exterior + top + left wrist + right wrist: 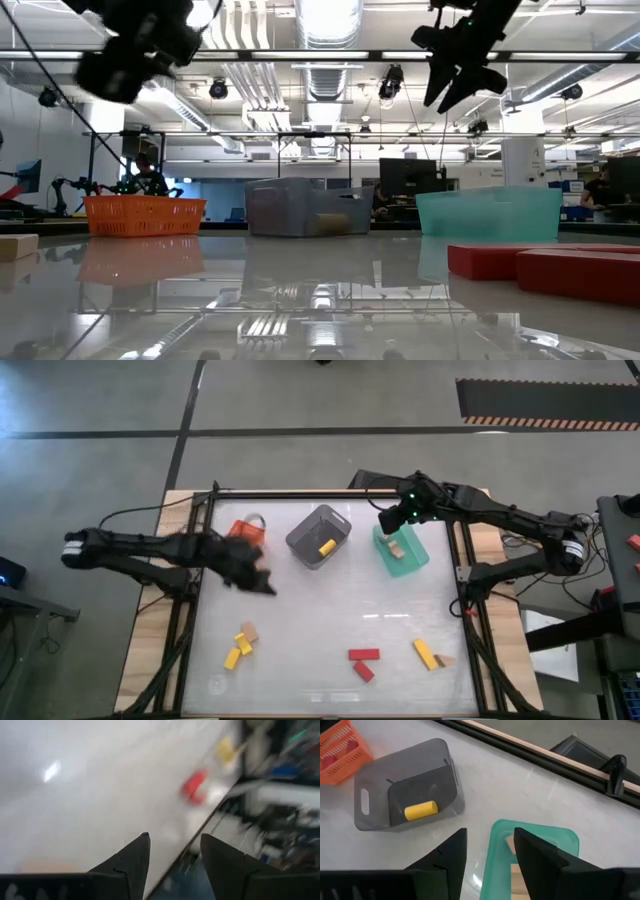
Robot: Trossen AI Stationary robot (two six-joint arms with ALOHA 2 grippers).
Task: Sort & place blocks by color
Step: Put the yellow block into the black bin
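Right end effector [489, 851] open, empty, above the green bin [402, 552] — tan blocks [397, 548] inside, long axes unclear.

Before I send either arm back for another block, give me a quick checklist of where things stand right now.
1. Right hand empty, fingers apart, above the green bin: ok.
2. Tan blocks inside green bin: ok.
3. Yellow block inside grey bin: ok.
4. Left hand empty, fingers apart, over bare table beside the orange bin: ok.
5. Table sorted: not ok; red blocks and yellow bar lie loose near the front edge.
6. Orange bin's contents: cannot tell.
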